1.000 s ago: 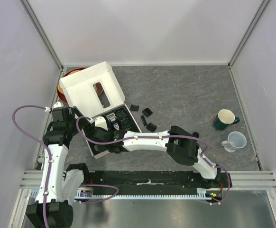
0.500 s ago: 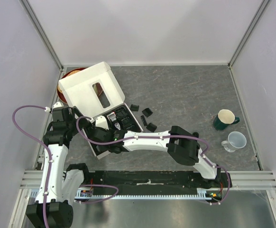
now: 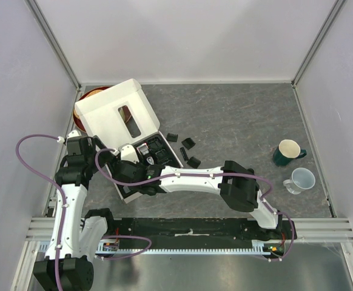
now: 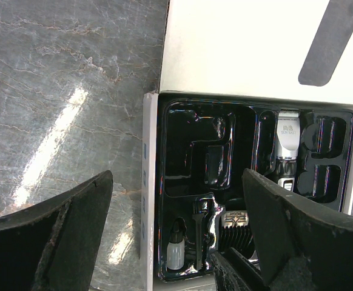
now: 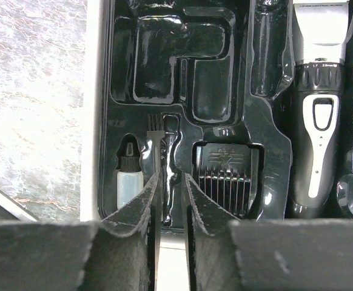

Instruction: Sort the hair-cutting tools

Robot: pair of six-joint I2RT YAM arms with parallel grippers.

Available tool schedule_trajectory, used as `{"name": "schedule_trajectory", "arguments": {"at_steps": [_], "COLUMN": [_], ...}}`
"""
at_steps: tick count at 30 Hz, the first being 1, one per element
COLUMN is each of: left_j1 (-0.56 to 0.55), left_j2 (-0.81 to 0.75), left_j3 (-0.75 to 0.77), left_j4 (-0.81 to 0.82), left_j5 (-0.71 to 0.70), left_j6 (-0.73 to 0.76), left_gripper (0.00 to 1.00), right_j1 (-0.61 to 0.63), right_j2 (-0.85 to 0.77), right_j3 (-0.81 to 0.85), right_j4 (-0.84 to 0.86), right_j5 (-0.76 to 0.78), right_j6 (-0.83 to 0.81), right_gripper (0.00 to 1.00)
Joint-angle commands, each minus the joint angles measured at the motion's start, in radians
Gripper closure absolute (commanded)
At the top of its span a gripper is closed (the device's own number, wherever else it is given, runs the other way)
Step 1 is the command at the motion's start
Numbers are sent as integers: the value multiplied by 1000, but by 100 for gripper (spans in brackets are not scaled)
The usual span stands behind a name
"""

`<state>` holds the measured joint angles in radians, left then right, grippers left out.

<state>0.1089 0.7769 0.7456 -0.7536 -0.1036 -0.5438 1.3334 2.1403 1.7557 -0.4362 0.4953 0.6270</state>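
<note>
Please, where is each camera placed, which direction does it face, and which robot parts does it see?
Top external: above and behind the bases, facing down on the table; both arms show.
Left wrist: on the left arm, facing down into the black tray; its wide-open jaws frame the bottom.
Right wrist: close over the same tray; its narrowly parted jaws point at the small brush.
Shared: both wrist views show the clipper and brush.

Glossy black plastic tray (image 5: pixel 182 36), matt white cardboard box (image 4: pixel 237 48), clipper (image 5: pixel 319 121) (silvery metallic head)
</note>
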Motion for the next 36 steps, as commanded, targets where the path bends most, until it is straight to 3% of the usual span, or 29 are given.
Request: {"name": "schedule_trajectory", "arguments": {"at_steps": [1, 14, 29, 36], "left_j1": [2, 0, 2, 32], "left_j2": [-4, -1, 5, 119], "left_j3": [11, 9, 12, 46], "left_j4": [16, 16, 7, -13], "left_j5": [-8, -7, -36, 5], "left_j6": [-18, -19, -35, -30], "left_gripper": [7, 7, 7, 8], "right_j1": [9, 12, 13, 12], "right_j2": [-3, 56, 46, -16], "right_j3": [60, 67, 7, -71], "right_j4": [7, 82, 92, 200], "right_j5": [-4, -112, -35, -46], "right_j6": [-55, -98, -59, -81], "right_gripper": [77, 83, 87, 88]}}
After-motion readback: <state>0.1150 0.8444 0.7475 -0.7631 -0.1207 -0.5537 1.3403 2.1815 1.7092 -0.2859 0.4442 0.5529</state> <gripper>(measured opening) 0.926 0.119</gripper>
